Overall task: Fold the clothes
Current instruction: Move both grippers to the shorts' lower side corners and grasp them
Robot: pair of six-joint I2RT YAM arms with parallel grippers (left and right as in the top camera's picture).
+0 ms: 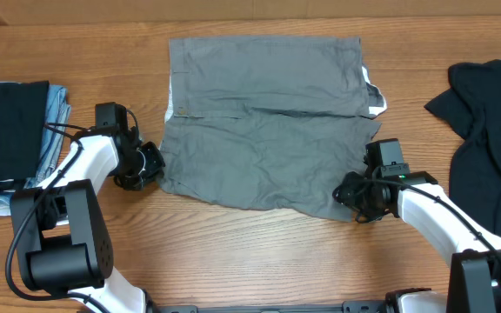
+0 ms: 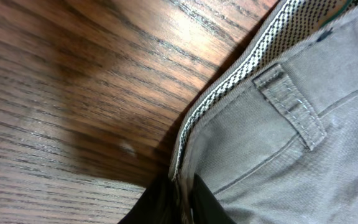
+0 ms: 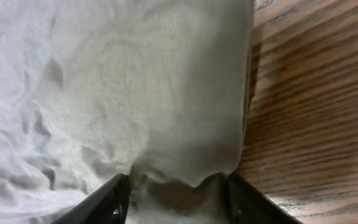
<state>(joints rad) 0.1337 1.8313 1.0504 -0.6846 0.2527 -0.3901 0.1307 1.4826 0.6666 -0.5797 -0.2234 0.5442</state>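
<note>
Grey shorts (image 1: pixel 263 130), spread flat mid-table (image 1: pixel 259 252) — left gripper (image 2: pixel 184 196) pinched on one near corner, right gripper (image 3: pixel 179 186) straddling the other, jaws apart — both corners to be clamped before an even lift.

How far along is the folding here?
Done: a folded stack lies at the table's left. In hand: the grey shorts lie spread out; the left gripper pinches their waistband, and the right gripper straddles the opposite corner, jaws apart. Left: folding them, then the black garment.
</note>
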